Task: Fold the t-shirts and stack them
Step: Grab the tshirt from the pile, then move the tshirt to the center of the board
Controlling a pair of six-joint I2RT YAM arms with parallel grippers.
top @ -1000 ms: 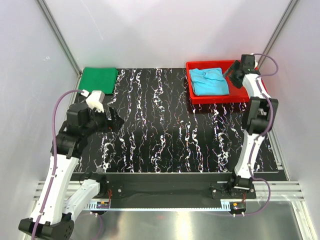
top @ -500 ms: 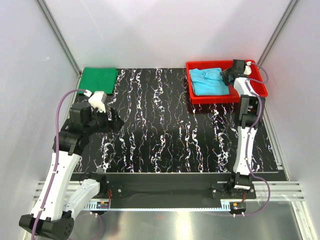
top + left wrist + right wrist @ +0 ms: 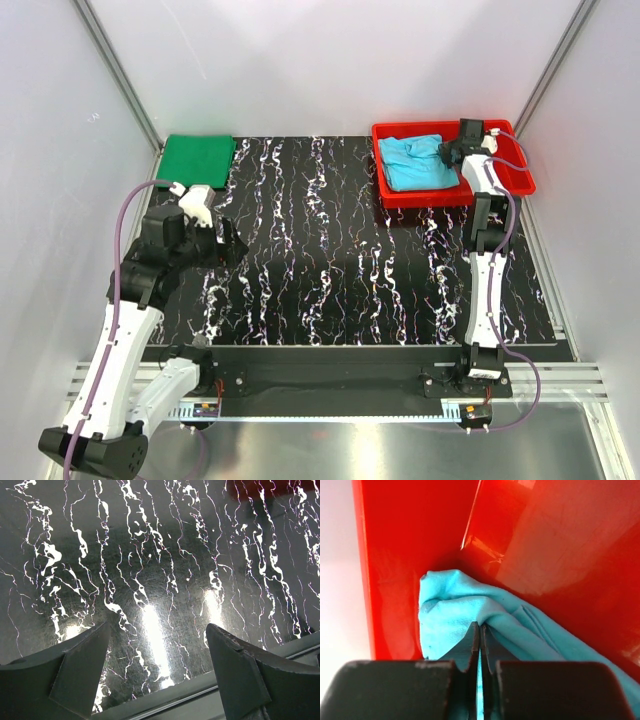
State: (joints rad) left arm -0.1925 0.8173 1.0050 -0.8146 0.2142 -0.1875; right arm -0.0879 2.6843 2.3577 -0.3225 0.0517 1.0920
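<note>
The light cyan-blue t-shirt (image 3: 413, 162) lies crumpled in the red tray (image 3: 510, 182) at the back right. My right gripper (image 3: 447, 152) is down at the shirt's right edge, shut on a pinched fold of the blue cloth (image 3: 470, 615) close to the tray's wall. The dark green t-shirt (image 3: 196, 158) lies folded flat at the table's back left corner. My left gripper (image 3: 228, 243) hovers open over the left side of the black marbled table (image 3: 160, 580), its two fingers (image 3: 80, 665) wide apart with nothing between them.
The red tray's walls (image 3: 410, 545) rise close around the right gripper. White enclosure walls and metal posts (image 3: 120, 75) ring the table. A metal rail (image 3: 330, 385) runs along the near edge by the arm bases.
The right gripper has reached left and down into the tray and closed on the blue t-shirt's edge. The left arm has shifted only slightly and stays open.
</note>
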